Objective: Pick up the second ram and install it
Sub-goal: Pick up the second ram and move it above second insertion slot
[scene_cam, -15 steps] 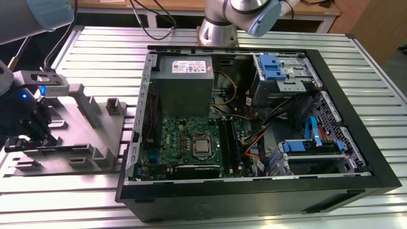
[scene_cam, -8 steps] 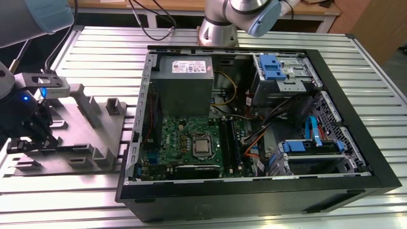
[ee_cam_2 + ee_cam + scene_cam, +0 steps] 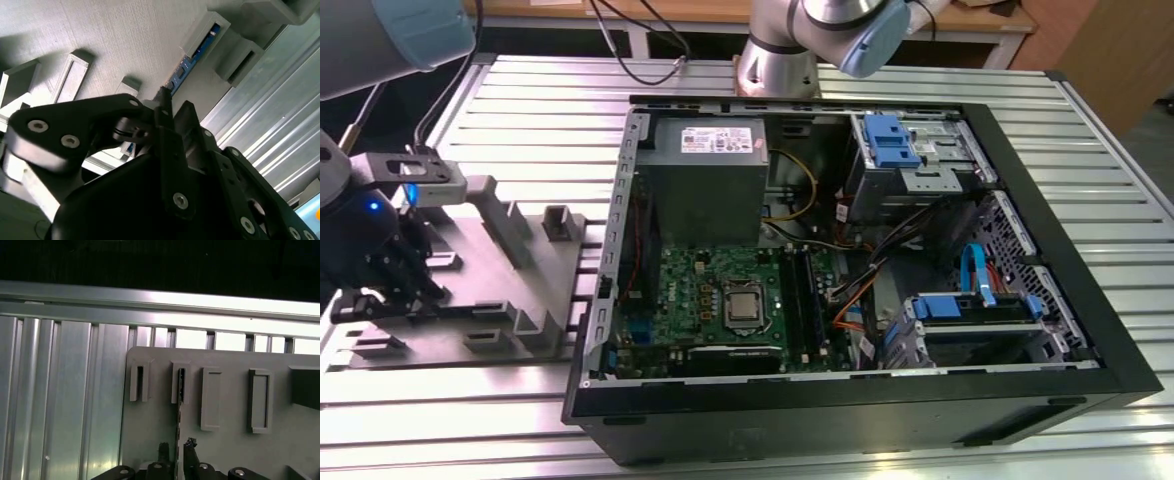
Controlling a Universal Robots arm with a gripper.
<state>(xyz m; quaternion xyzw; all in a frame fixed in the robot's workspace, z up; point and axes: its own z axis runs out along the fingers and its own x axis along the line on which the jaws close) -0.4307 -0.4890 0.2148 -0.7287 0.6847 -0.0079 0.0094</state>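
Note:
The second ram (image 3: 179,405) stands on its edge in a slotted holder on the grey fixture plate (image 3: 494,300), at the exterior view's left beside the computer case. In the second wrist view its blue board (image 3: 192,57) runs out of a grey holder block (image 3: 207,30). My gripper (image 3: 394,290) is down over the plate. In both wrist views its fingertips (image 3: 177,447) (image 3: 174,102) sit on either side of the stick, slightly apart and opening. The stick's end still rests in its slot (image 3: 181,382).
The open computer case (image 3: 1067,300) lies to the exterior view's right, with the green motherboard (image 3: 707,300), the memory slots (image 3: 807,300), the grey power supply (image 3: 707,160) and blue cables (image 3: 974,275) inside. Several raised grey blocks (image 3: 500,215) stand on the plate. The table is ribbed aluminium (image 3: 520,100).

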